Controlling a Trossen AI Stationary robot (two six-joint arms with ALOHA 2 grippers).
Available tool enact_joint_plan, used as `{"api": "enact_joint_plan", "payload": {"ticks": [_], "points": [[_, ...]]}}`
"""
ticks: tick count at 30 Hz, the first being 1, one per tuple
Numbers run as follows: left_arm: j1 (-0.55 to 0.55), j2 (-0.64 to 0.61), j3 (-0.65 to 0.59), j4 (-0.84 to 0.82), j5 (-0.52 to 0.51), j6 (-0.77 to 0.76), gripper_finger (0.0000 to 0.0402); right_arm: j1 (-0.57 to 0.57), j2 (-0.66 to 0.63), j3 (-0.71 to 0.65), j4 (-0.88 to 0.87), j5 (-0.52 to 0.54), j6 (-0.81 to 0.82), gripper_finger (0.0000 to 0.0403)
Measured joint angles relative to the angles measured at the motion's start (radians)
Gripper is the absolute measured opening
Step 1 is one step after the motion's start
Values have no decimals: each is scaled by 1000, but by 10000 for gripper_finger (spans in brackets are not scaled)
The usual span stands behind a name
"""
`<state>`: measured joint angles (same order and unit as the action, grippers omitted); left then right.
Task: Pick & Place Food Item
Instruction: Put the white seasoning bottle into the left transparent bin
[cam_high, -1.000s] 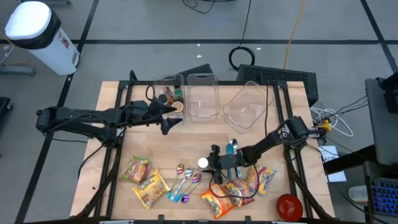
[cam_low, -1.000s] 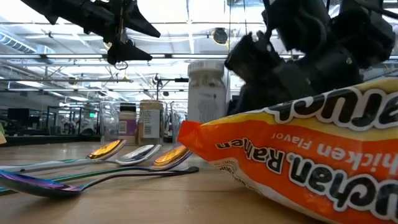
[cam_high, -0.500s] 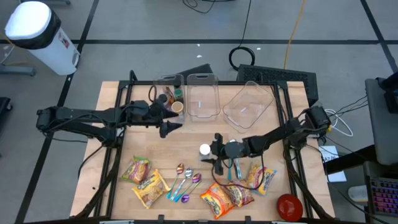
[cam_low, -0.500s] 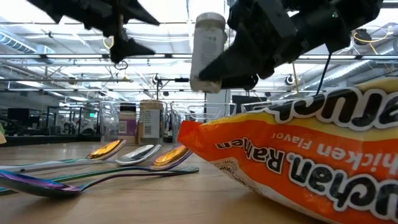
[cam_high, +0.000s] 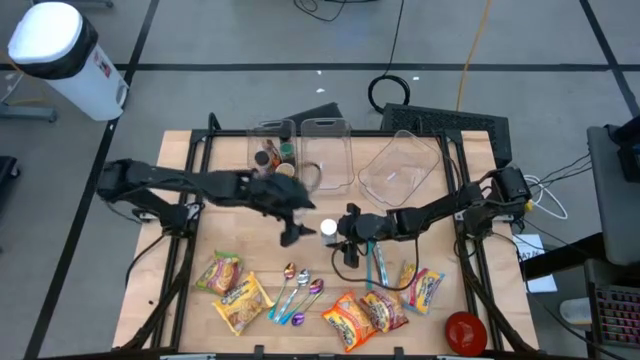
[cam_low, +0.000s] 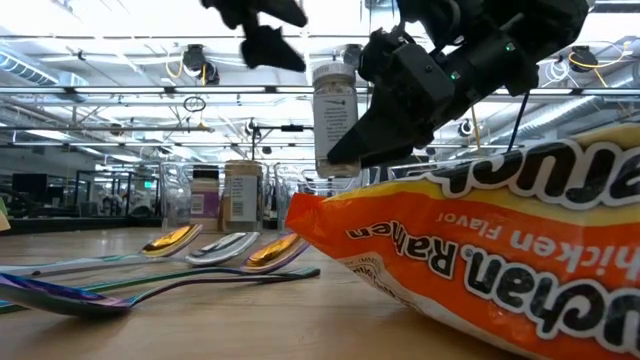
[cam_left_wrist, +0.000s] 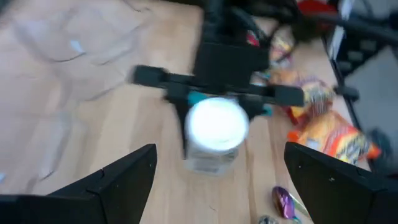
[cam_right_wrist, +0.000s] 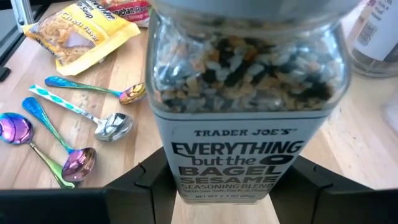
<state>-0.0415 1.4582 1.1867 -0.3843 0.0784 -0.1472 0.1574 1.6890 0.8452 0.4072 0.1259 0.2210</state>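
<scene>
Right gripper (cam_high: 340, 228) is clamped on the seasoning jar (cam_high: 328, 229), holding it upright in the air above the middle of the table (cam_high: 230, 180) (the label reads everything-but-the-bagel blend). Left gripper (cam_high: 291, 236), jaws spread wide and empty, hangs just left of the jar and faces its white lid. The pick looks done; what seems left is a handover or a carry to the clear containers (cam_high: 325, 155) at the far edge, then the release.
</scene>
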Motion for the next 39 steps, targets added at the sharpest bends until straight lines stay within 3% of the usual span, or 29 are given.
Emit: {"api": "enact_joint_plan", "payload": {"ticks": [3,7,19,24,31,39], "points": [[-31,76,69,-9,-13,55,360,0,0,0,-2,0,-4,186],[-51,152,115,-33,-134,76,360,12,0,0,0,-1,-8,186],[-52,205,120,-18,-112,30,357,27,0,0,4,2,-32,186],[-60,205,120,-7,-100,33,315,27,0,0,3,2,-35,186],[-58,205,117,-2,-95,11,207,27,0,0,4,4,-31,186],[-67,197,113,11,-122,43,206,27,0,0,6,8,-30,191]]}}
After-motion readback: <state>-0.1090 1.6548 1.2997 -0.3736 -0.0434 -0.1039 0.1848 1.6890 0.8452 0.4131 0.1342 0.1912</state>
